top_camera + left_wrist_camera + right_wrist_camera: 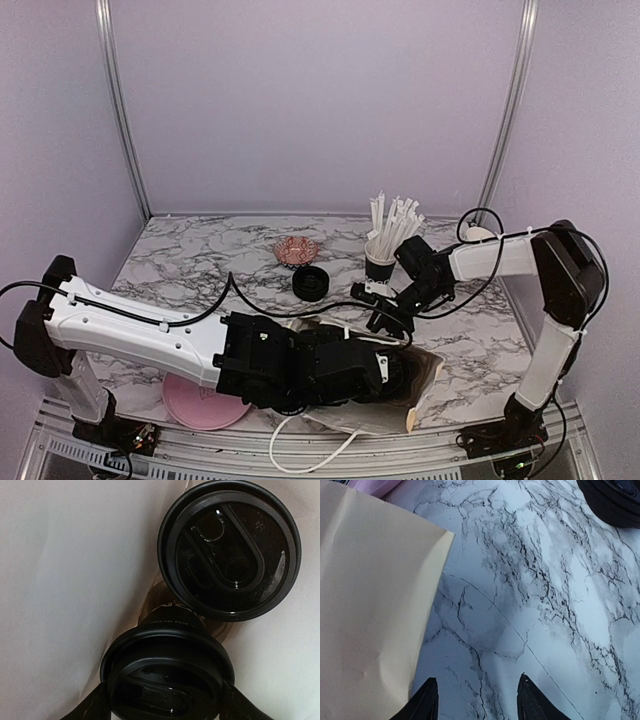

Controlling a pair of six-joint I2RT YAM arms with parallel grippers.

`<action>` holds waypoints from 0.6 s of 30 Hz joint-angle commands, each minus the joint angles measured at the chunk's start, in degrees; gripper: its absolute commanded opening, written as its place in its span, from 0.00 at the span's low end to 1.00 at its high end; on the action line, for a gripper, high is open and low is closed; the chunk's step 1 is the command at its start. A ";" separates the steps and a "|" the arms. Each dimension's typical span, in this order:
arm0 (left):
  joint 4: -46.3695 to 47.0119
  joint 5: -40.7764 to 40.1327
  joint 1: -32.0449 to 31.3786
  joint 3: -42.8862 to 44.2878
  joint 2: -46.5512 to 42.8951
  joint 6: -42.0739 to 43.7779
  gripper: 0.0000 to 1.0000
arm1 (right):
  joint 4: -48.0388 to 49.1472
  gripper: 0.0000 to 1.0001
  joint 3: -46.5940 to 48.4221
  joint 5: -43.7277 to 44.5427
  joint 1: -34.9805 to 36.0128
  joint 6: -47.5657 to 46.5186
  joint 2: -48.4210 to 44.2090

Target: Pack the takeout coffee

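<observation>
We found a robotics lab booth: plain lilac walls (320,100) and aluminium posts (120,110) enclosed a marble-patterned desk (190,262), with a left arm (120,325) and right arm (560,290) bolted along its near edge.

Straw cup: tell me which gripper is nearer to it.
Right. The right gripper hangs just on the near side of the straw cup, beside the bag; the left gripper is further off, inside the bag.
</observation>
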 commanded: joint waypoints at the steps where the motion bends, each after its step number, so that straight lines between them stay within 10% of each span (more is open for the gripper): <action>1: 2.73 2.23 1.13 -1.76 -1.54 1.08 0.48 | 0.23 0.52 2.22 -2.35 1.33 -0.59 1.06; 18: -1.70 7.64 3.02 -0.11 1.05 1.30 0.48 | -2.06 0.52 2.98 -2.14 1.30 -1.75 0.74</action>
